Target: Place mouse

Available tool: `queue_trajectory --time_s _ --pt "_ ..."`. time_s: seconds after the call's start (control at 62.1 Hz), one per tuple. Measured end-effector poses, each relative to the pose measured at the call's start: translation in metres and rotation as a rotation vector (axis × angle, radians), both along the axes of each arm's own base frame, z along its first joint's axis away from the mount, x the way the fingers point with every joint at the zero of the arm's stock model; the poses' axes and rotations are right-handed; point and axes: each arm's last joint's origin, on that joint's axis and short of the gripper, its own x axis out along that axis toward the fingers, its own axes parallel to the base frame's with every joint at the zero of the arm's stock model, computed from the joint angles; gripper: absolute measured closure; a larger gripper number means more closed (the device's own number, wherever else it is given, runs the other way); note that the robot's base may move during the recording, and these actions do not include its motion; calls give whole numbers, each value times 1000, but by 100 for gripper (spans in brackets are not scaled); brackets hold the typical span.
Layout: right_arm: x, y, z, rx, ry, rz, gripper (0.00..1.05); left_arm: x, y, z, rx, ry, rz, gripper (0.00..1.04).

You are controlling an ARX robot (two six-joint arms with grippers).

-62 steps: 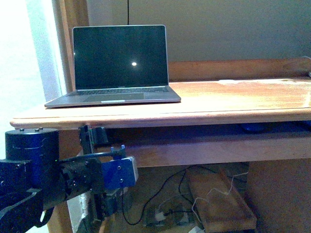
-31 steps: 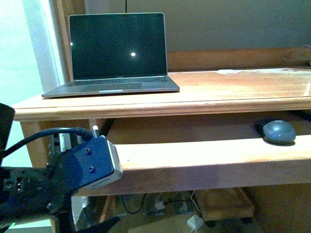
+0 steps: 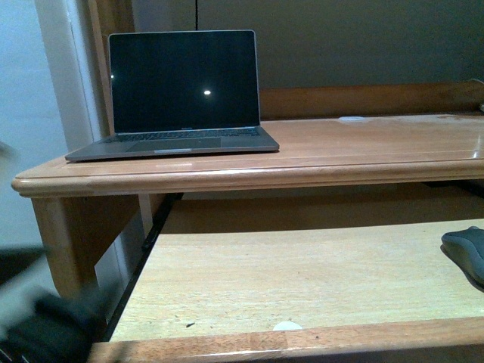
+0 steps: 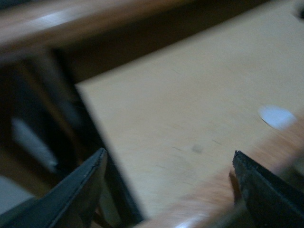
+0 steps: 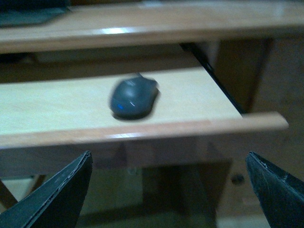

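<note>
The dark grey mouse (image 3: 467, 253) lies on the pulled-out keyboard tray (image 3: 287, 276) under the desk, at the tray's right side and cut off by the front view's edge. In the right wrist view the mouse (image 5: 134, 97) sits on the tray a little behind its front lip. My right gripper (image 5: 168, 190) is open, below and in front of that lip, clear of the mouse. My left gripper (image 4: 168, 183) is open over the tray's front left corner, holding nothing. The left arm (image 3: 38, 325) shows as a dark blur at the lower left of the front view.
An open laptop (image 3: 181, 94) with a dark screen stands on the desk top (image 3: 363, 147) at the left. A small white disc (image 3: 287, 327) lies by the tray's front lip (image 3: 302, 340), also in the left wrist view as a white disc (image 4: 277, 117). The desk leg (image 3: 68, 242) stands at the left.
The tray has come much further out from under the desk, and the mouse on it now sits nearer and lower right. The left arm has dropped to the lower left corner.
</note>
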Motion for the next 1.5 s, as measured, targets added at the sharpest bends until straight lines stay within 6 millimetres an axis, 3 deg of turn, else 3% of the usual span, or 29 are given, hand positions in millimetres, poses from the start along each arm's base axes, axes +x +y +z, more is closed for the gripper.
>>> queue_trajectory --time_s 0.081,0.161,0.242,0.37,0.58,0.725,0.854,1.144,1.289,1.45,1.498 --pt "4 -5 10 12 68 -120 7 -9 12 -2 -35 -13 53 54" --pt "15 -10 31 19 10 -161 7 -18 19 -10 -41 9 42 67" --pt "36 -14 61 18 -68 -173 7 -25 26 -15 -47 17 36 81" --pt "76 -7 80 -18 -28 -98 7 -35 36 -16 -57 8 46 102" --pt "128 26 70 -138 182 58 7 -50 47 -23 -63 3 44 102" --pt "156 32 67 -218 254 47 7 -59 54 -32 -62 17 40 102" --pt "168 35 59 -242 307 43 7 -65 64 -29 -64 5 54 102" --pt "198 40 34 -294 422 -7 7 -74 64 -26 -65 -5 49 102" --pt "207 41 34 -256 459 -30 8 -78 64 -25 -65 -8 49 102" --pt "209 40 33 -164 477 -5 30 -82 64 -25 -65 -9 48 102" --pt "209 38 34 -121 483 3 42 -84 64 -25 -65 -10 48 102"
